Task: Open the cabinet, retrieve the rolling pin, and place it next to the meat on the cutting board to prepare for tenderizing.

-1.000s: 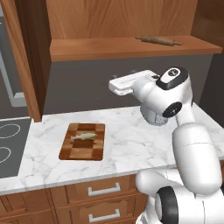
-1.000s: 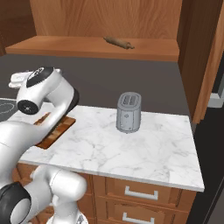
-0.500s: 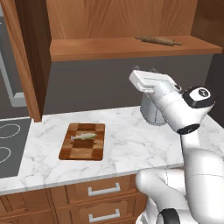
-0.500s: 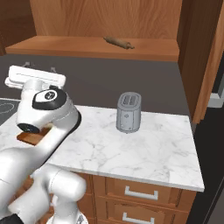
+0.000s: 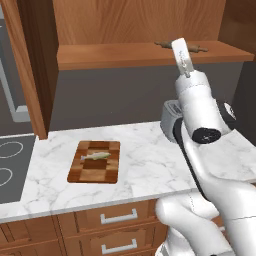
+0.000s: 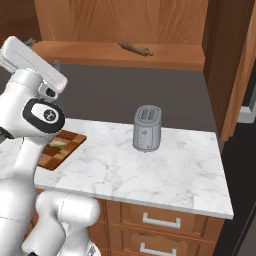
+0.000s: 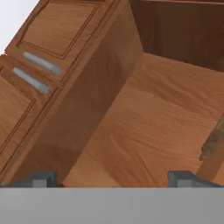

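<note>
Cabinet (image 5: 130,30) already open, doors swung out to both sides, shelf bare except for the rolling pin (image 5: 181,46) lying far back, toward the right of the shelf in the left base view. Gripper (image 7: 111,177) raised to shelf height and pointed into the cabinet, with fingers wide apart and nothing between them. In the hand view, only one end of the rolling pin (image 7: 213,146) seen, at the right edge, so hand not yet lined up with it.

Step in hand, as judged: reaching for the pin.

- Better to shift the hand sideways until the pin sits in the middle between the fingertips (image 7: 40,178), before going deeper.
- Better to turn the wrist so that the fingers cross the pin, not run along it; a round pin rolls away if pushed from one side only.
- Advisable to take the thick middle part, not a thin handle, so the pin hangs level.
- Careful with the shelf front edge and the open door (image 6: 227,70) during approach and pulling out.

Cutting board (image 5: 95,161) on the marble counter (image 5: 150,165) below, left of the arm, with the meat (image 5: 96,156) on its far half; near half free for the pin. Toaster (image 6: 147,128) further right, well apart from the board.
</note>
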Controlling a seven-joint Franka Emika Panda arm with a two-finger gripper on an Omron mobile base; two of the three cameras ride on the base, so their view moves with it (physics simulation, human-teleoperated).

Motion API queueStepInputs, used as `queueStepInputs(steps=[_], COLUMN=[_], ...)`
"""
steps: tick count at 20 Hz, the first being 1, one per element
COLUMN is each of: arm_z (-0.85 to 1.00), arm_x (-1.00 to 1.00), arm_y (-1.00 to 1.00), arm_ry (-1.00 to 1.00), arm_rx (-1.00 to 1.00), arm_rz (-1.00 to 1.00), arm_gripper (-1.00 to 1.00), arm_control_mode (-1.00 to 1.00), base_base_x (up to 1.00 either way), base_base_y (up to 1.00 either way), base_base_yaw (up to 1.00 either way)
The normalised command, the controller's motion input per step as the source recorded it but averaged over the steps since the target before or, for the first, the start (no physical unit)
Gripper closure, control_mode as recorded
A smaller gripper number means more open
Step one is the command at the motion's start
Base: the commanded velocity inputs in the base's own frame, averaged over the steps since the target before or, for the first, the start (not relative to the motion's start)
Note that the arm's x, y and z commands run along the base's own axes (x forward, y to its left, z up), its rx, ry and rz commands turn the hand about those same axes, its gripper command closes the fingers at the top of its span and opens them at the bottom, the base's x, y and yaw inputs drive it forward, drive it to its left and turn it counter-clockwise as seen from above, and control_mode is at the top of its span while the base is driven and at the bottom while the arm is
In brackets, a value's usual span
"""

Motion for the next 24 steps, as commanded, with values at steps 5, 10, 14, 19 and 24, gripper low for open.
queueStepInputs(steps=[5,10,14,19,24], arm_z=[0.93,0.46,-0.03,-0.21,-0.18], arm_x=[-0.36,-0.07,0.06,0.09,0.05], arm_y=[-0.38,-0.50,-0.35,-0.23,-0.61], arm_ry=[0.01,0.13,0.20,0.15,0.16], arm_rx=[0.63,0.67,0.57,0.58,0.55], arm_rz=[0.00,0.00,-0.04,-0.09,0.00], arm_gripper=[-1.00,-1.00,-1.00,-1.00,-1.00], arm_control_mode=[-1.00,-1.00,-1.00,-1.00,-1.00], base_base_x=[0.00,0.00,0.00,0.00,0.00], base_base_y=[0.00,0.00,0.00,0.00,0.00], base_base_yaw=[0.00,0.00,0.00,0.00,0.00])
